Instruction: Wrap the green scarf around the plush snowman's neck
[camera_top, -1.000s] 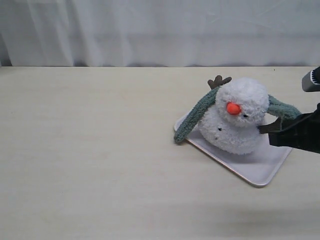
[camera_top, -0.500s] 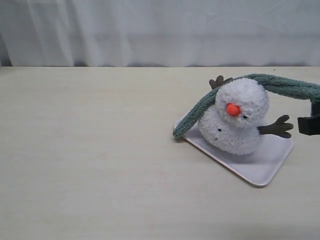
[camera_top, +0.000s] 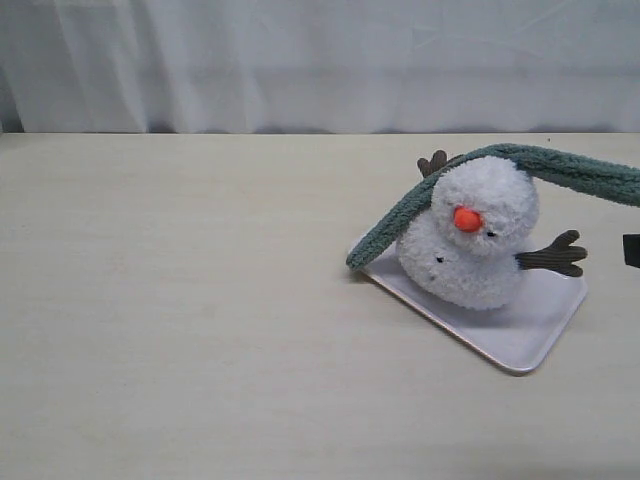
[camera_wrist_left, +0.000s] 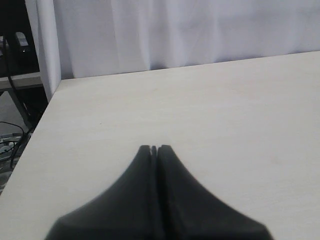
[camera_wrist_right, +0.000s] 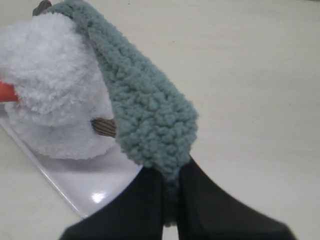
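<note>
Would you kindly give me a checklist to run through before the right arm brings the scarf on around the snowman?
1. Grip: ok, the right hand pinches one end of the green scarf.
2. Scarf at neck height: not ok, it drapes over the head of the plush snowman.
3. Other scarf end free: ok, it hangs down to the tray corner.
4. Snowman seated on tray: ok.
5. Other arm out of the way: ok, the left hand is shut, holding nothing, over the table.

The snowman (camera_top: 470, 245) sits on a tray (camera_top: 522, 338) on the right of the table (camera_top: 200, 300), the scarf (camera_top: 395, 218) draped over its head.
</note>
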